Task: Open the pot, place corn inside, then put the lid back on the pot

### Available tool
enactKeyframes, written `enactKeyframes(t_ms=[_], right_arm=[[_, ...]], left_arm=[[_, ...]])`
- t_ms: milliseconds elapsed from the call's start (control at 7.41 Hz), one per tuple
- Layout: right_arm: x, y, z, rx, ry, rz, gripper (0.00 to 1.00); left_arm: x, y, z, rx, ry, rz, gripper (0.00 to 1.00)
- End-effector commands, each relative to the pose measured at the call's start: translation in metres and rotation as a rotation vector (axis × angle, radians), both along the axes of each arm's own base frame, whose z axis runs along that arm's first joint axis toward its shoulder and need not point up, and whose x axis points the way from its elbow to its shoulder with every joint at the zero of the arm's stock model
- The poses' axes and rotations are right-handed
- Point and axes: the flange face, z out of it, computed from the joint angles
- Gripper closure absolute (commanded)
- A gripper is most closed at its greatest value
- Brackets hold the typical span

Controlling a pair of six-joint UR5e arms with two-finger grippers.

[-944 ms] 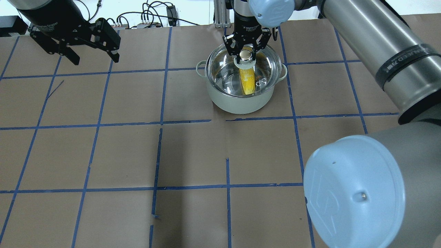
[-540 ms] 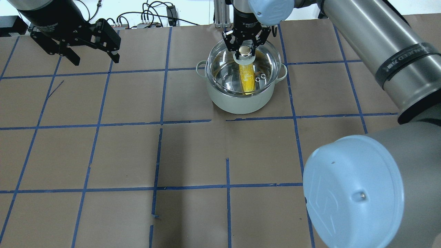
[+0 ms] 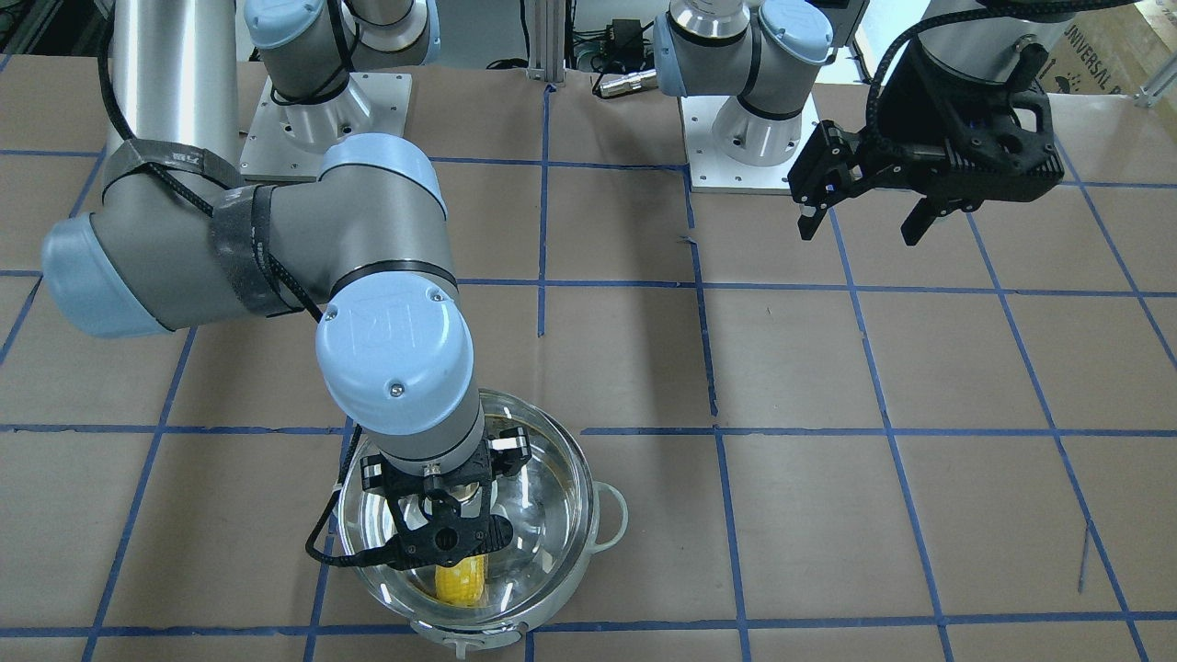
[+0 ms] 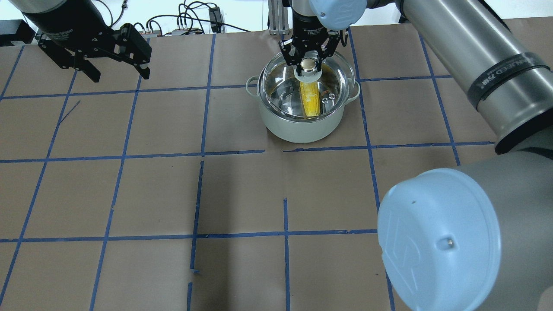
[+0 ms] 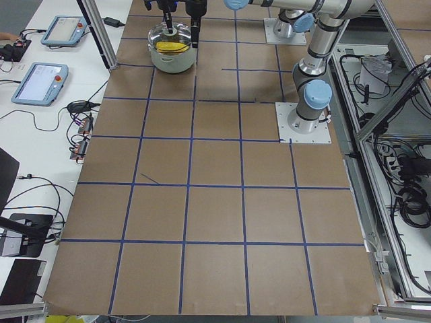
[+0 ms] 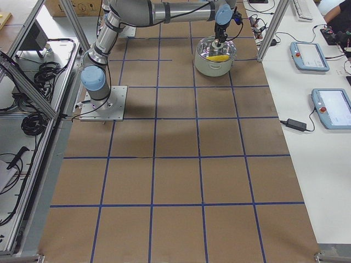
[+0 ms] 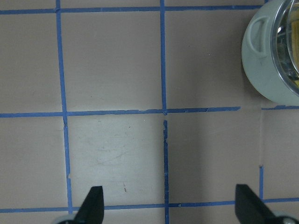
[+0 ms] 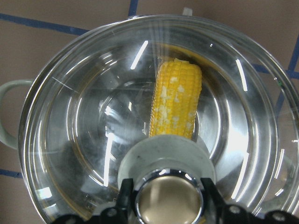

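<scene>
Comparing the overhead view now with the one just under a second ago, we note that the lid has shifted slightly toward the far side of the tabletop, and its rim now lines up more closely with the rim of the pot. The right end effector is still closed on the knob, one finger on each side; the wrist view shows the same grip. The corn lies inside the pot, visible through the glass, one end under the knob. The left end effector has not moved: it is open, holds nothing, and hangs at the far left, well apart from the pot. Judgement: corn placed, lid in the last stage of replacement. We cannot tell whether the rim is fully seated all round. Remaining steps look to be settling the lid, letting go of the knob and lifting clear. Risk: letting go while the lid is off-centre could leave it tilted on the rim.
</scene>
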Motion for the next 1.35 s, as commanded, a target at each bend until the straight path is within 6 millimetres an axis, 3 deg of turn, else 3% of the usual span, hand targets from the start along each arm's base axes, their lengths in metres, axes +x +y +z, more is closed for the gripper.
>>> enactKeyframes(t_ms=[0,1214], right_arm=[[0.0027,0.0049,-0.0027,0.031,0.006,-0.003,0.53],[0.0023,-0.0019,-0.0043,0.018,-0.011,-0.006,0.53]], left_arm=[[0.0004,-0.0001,0.0,0.0,0.0,0.001,0.0],[-0.0005,0.0009,-0.0009,0.003,0.0,-0.001,0.0]])
